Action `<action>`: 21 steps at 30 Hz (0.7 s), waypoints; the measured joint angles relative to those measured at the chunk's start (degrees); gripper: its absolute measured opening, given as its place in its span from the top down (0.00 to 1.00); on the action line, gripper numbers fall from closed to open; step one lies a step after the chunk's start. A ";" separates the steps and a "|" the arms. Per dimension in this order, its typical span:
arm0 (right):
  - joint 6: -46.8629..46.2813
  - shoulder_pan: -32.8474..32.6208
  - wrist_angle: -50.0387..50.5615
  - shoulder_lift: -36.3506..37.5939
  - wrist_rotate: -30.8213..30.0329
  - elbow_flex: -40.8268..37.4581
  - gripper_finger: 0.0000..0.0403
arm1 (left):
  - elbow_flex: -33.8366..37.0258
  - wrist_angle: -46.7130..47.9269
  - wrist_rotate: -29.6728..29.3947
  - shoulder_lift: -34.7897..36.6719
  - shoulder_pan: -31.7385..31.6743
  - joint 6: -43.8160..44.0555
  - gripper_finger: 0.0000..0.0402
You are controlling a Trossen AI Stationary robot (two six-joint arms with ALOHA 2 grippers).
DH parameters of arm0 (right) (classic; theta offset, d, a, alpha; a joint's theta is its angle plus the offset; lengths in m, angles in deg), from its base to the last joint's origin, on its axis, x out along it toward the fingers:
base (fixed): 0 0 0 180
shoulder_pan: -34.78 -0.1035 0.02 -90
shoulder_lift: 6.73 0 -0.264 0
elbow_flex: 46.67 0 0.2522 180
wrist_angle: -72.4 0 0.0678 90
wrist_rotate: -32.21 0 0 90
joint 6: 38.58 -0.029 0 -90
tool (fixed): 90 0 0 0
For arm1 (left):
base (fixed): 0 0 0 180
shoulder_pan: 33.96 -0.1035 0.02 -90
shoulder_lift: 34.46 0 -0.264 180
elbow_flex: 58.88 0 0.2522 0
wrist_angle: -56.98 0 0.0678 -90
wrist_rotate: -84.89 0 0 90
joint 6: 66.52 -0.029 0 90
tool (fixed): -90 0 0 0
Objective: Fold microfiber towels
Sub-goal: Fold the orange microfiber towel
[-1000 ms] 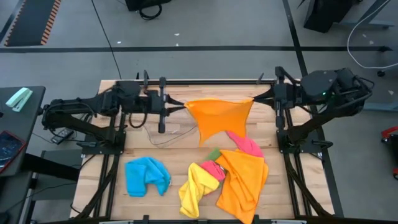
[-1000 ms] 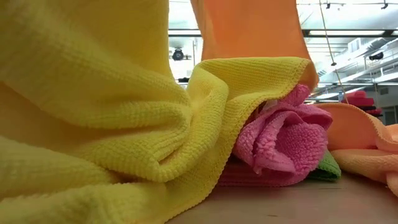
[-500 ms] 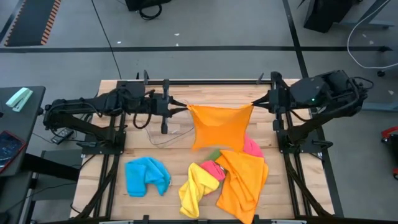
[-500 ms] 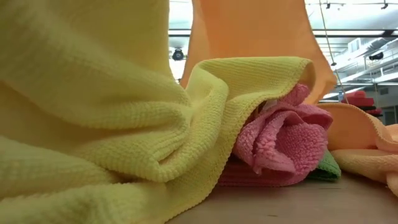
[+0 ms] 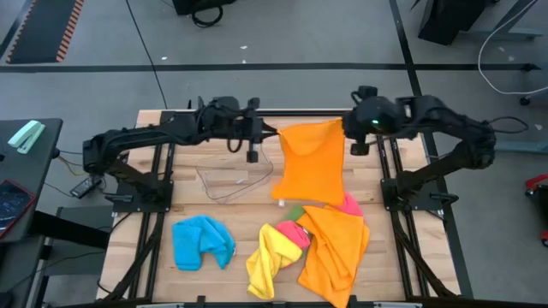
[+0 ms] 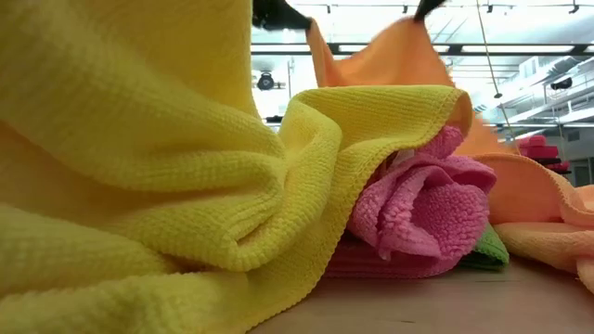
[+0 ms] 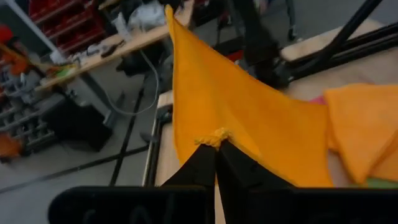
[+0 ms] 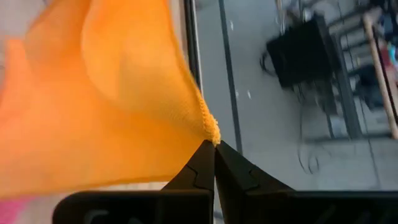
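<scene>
Now: orange towel (image 5: 312, 162) stretched above the table's far middle, left gripper (image 5: 272, 133) and right gripper (image 5: 346, 130) each pinched tight on a top corner. Keep corners level and taut; lower flat onto bare wooden table (image 5: 184, 205), clear of the towel pile (image 5: 312, 244).

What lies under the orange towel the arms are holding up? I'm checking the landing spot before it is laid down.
Under the held orange towel the high view shows bare table at its edges and the clear tub beside it. Whatever sits directly beneath is covered.
</scene>
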 joint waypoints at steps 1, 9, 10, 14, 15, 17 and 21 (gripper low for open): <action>1.27 1.36 -1.29 0.02 0.01 -1.97 0.97 | 0.00 -0.10 0.02 -0.41 -0.69 -0.32 0.98; 10.63 9.60 -12.03 0.00 0.04 -14.82 0.97 | 0.00 -0.23 0.15 -0.80 -5.77 -1.50 0.94; 11.59 10.34 -13.12 0.00 0.07 -15.95 0.97 | 0.00 -0.16 0.15 -0.80 -6.24 -1.54 0.94; 15.01 13.79 -16.41 0.00 0.11 -18.76 0.97 | -0.07 -0.14 0.50 -1.58 -7.99 -1.65 0.97; 15.58 14.63 -17.55 0.02 0.20 -19.18 0.97 | -0.07 -0.68 0.71 -2.14 -8.34 -1.87 0.98; 16.63 16.48 -19.09 0.00 0.70 -19.73 0.97 | -0.07 -1.41 0.79 -3.17 -8.96 -2.07 0.98; 17.73 19.68 -20.26 0.02 3.28 -19.79 0.97 | -0.07 -3.31 0.78 -5.65 -10.32 -2.90 0.94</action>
